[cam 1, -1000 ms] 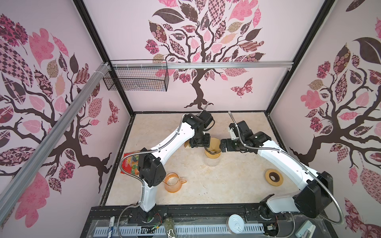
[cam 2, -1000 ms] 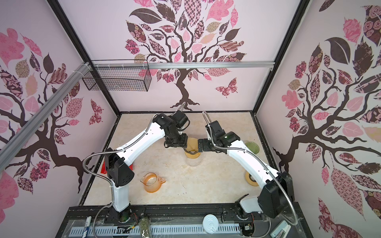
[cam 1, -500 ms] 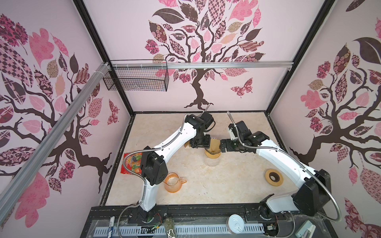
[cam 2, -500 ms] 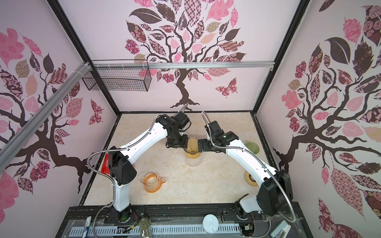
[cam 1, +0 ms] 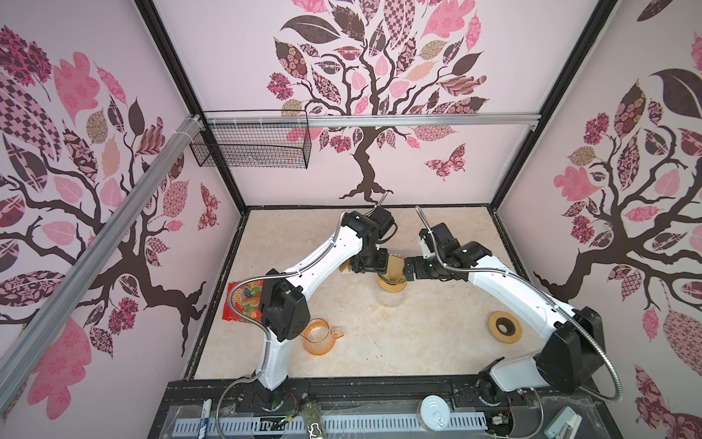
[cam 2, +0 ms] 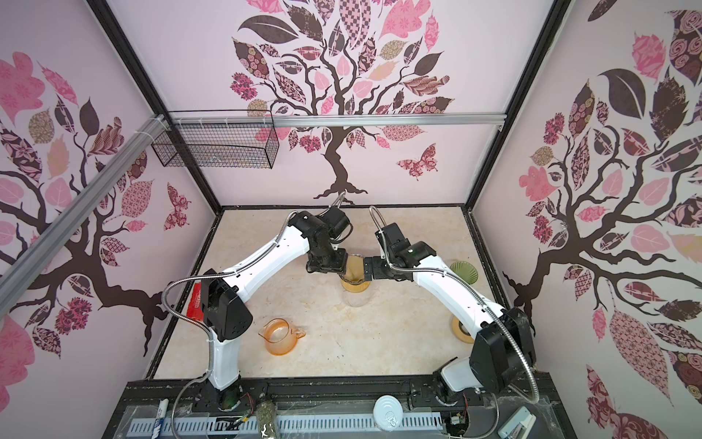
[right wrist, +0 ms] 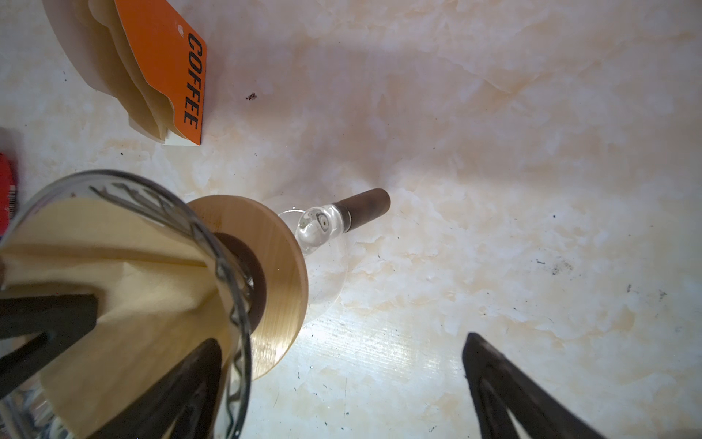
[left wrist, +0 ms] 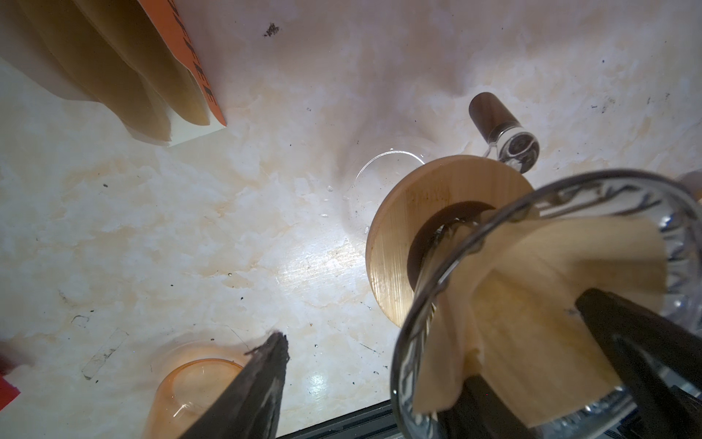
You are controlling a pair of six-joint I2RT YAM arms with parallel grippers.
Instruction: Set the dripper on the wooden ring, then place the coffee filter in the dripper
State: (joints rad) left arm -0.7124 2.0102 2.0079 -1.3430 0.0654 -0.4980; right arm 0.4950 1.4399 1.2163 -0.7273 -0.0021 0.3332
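coffee filter point(left wrist: 551, 273) sits in the dripper point(left wrist: 683, 266); i reckon only seating it is left. left end effector point(left wrist: 429, 319) and right end effector point(right wrist: 342, 338) both spread.

Filter pack point(left wrist: 114, 64), orange cup point(left wrist: 178, 387) and dripper point(left wrist: 680, 235), each cropped by the left wrist view's edge.

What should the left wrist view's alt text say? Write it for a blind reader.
A brown paper coffee filter sits inside a clear glass dripper, with one finger of the open left gripper inside it. A wooden collar ring lies beneath the dripper.
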